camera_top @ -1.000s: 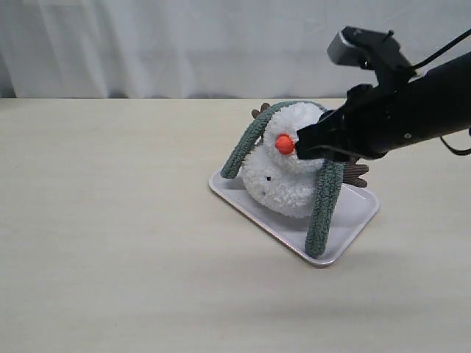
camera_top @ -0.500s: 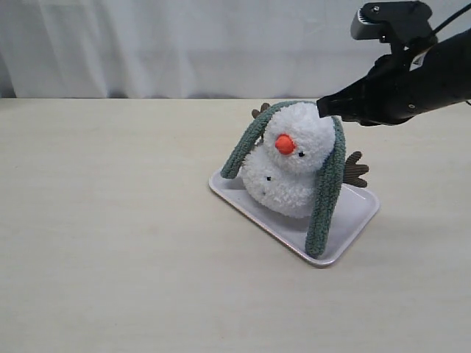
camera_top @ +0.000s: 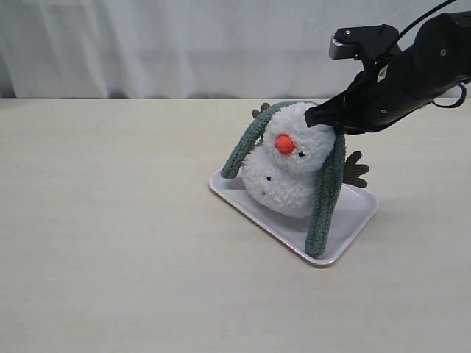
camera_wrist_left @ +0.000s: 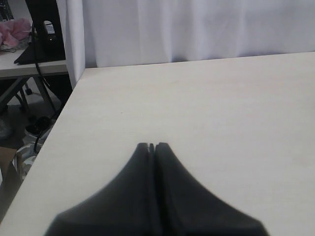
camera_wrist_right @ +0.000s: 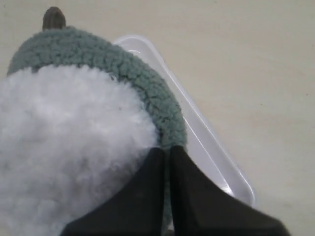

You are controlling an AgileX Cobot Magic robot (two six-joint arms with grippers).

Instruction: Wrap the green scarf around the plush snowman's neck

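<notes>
At the bench's [camera_top: 110, 220] far right, the green scarf [camera_top: 326, 184] draped over the plush snowman's [camera_top: 283, 187] head is touched by the right gripper [camera_top: 312, 116], fingers [camera_wrist_right: 150, 196] clenched, and pushing it down to the neck [camera_top: 271, 163] seems needed next.

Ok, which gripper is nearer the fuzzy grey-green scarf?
Right. Right gripper sits at the scarf atop the white plush snowman's head; left gripper over beige table, far off.

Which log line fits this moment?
green scarf: over head, unwrapped | plush snowman: on tray | right gripper: shut, at scarf | left gripper: shut
</notes>
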